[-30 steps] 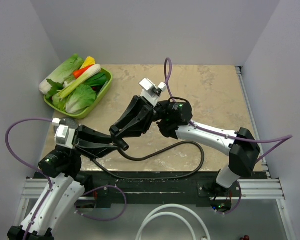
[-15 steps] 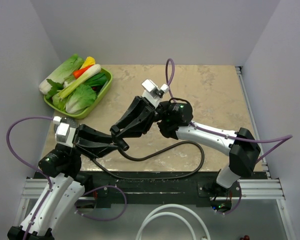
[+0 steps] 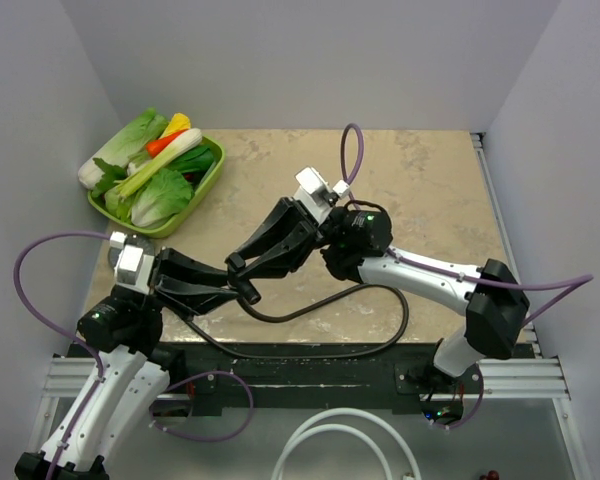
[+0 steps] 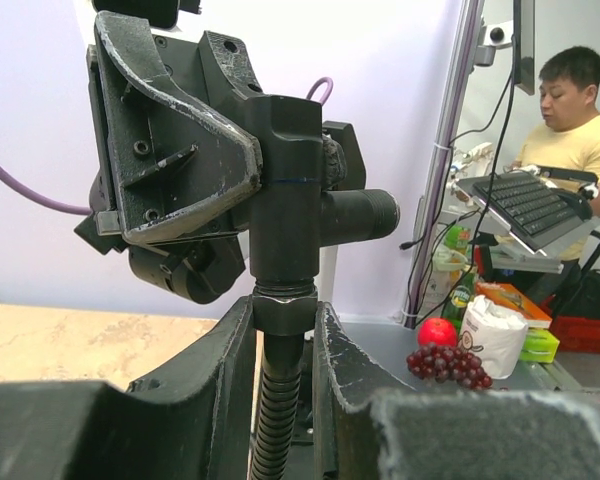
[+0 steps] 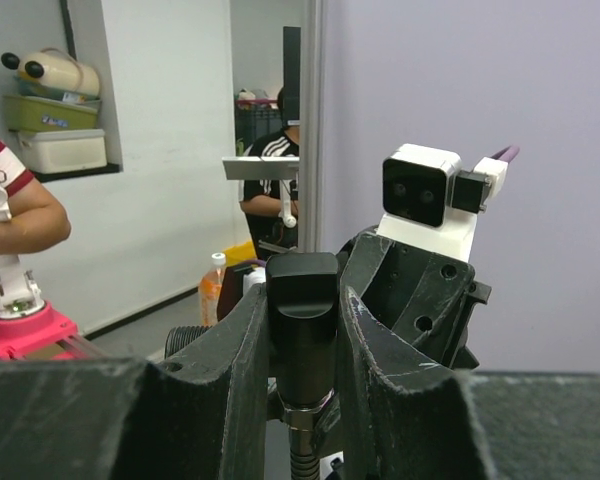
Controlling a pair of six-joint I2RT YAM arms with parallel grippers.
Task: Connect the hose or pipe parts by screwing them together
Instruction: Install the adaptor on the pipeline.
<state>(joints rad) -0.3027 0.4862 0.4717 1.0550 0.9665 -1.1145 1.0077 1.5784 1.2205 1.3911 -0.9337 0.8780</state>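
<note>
Fitting [image 4: 285, 190], small, black and T-shaped, hangs above the near-left part of the table [image 3: 430, 180], clamped in the right gripper [image 5: 302, 310]. Left gripper [image 4: 283, 318] pinches the nut [image 4: 283, 303] just beneath it, at the end of the dark hose [image 3: 380, 345], whose loop lies to the right along the near edge.

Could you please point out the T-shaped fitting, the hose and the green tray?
T-shaped fitting [image 4: 285, 220], left wrist view, vertical body.
hose [image 3: 406, 318], top external view, right-hand bend.
green tray [image 3: 216, 163], top external view, right rim.
</note>
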